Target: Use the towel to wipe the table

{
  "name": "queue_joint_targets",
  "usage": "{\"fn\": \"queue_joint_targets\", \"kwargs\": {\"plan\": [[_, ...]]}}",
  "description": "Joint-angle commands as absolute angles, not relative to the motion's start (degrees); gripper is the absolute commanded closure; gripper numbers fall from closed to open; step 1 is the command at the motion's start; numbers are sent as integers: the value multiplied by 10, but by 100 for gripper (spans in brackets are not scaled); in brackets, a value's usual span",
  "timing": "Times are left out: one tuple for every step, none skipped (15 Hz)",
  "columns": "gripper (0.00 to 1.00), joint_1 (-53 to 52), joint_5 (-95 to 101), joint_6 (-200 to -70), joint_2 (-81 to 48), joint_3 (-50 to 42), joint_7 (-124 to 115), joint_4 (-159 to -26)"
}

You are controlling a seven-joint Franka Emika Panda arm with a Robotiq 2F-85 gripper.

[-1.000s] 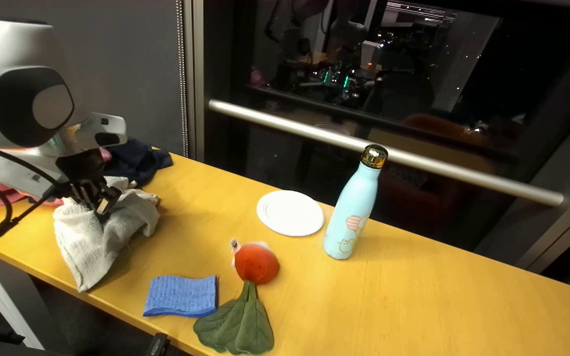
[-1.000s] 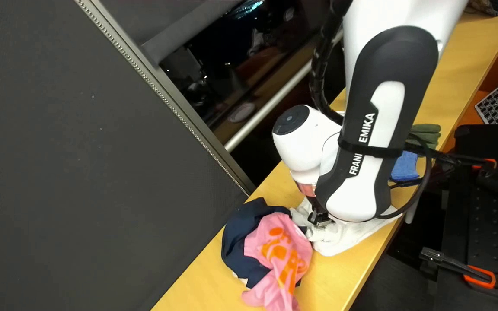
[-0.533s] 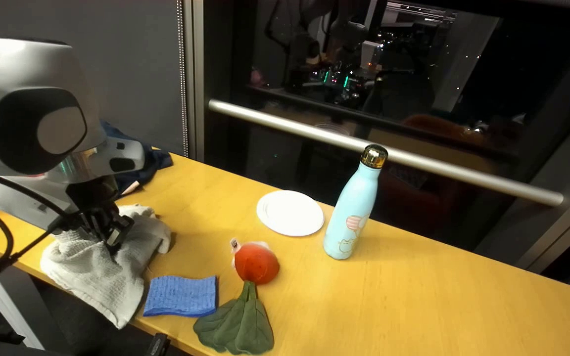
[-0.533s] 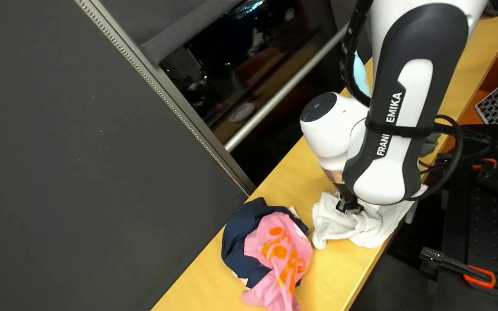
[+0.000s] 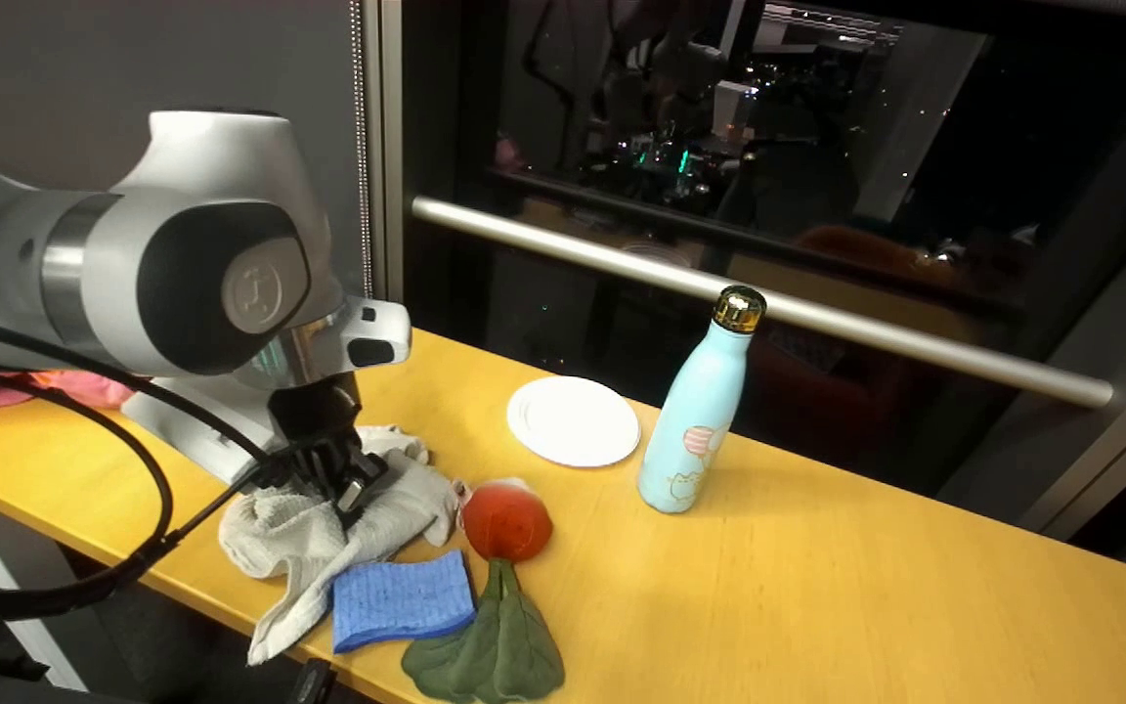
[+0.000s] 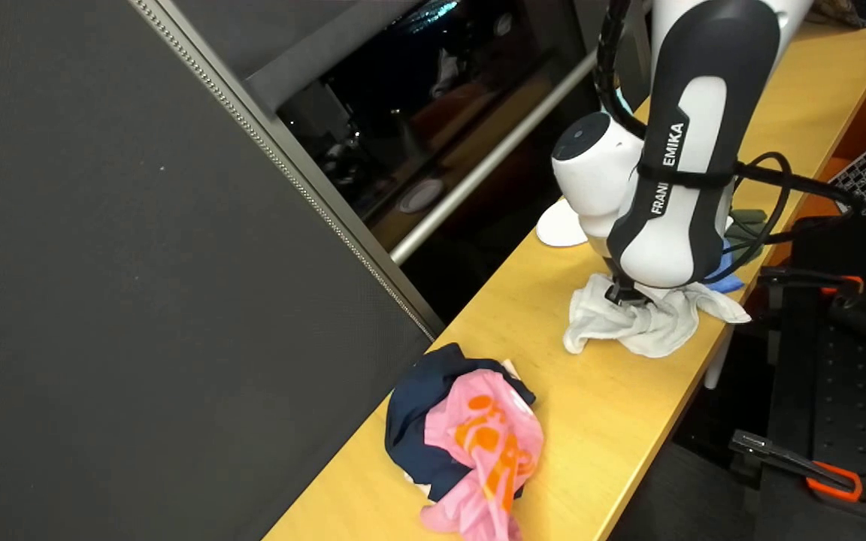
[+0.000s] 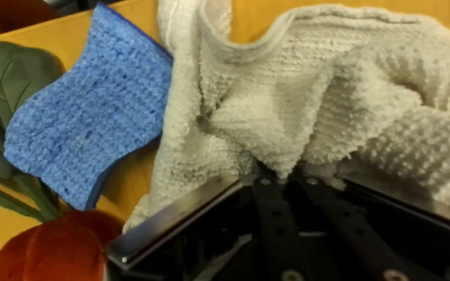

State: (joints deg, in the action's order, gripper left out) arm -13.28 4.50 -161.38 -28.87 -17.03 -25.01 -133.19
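The cream towel [image 5: 275, 533] lies bunched on the yellow table [image 5: 768, 587], and one corner hangs over the front edge. It also shows in an exterior view [image 6: 651, 330] and fills much of the wrist view [image 7: 272, 101]. My gripper [image 5: 348, 508] points down into the towel's middle. In the wrist view, the gripper [image 7: 281, 175] has its fingers close together with a towel fold pinched between them. The fingertips are partly hidden by the cloth.
A blue sponge [image 5: 402, 598] touches the towel. A red plush vegetable [image 5: 506, 523] with green leaves [image 5: 495, 645] lies beside it. A white plate [image 5: 573, 420] and light-blue bottle [image 5: 695, 420] stand farther right. Pink [image 6: 489, 436] and navy cloths [image 6: 418, 421] lie at the other end.
The arm and towel have moved along the table, away from the pink and navy cloths and toward the red plush vegetable. The sponge and green leaves have shifted slightly the same way.
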Motion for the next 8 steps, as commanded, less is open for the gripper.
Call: {"fn": "queue_joint_targets", "kwargs": {"plan": [[98, -155, 75, -1619, -358, -233, -314, -1286], [98, -155, 73, -1624, -375, -242, -327, -1269], [98, -149, 65, -1622, -384, -241, -332, -1255], [98, -144, 58, -1622, -389, -239, -335, -1243], [98, -142, 54, -1623, -394, -238, -338, -1231], [98, -138, 50, -1621, -397, -235, -341, -1217], [98, -133, 47, -1621, -404, -231, -342, -1203], [98, -139, 47, -1617, -412, -235, -352, -1187]]}}
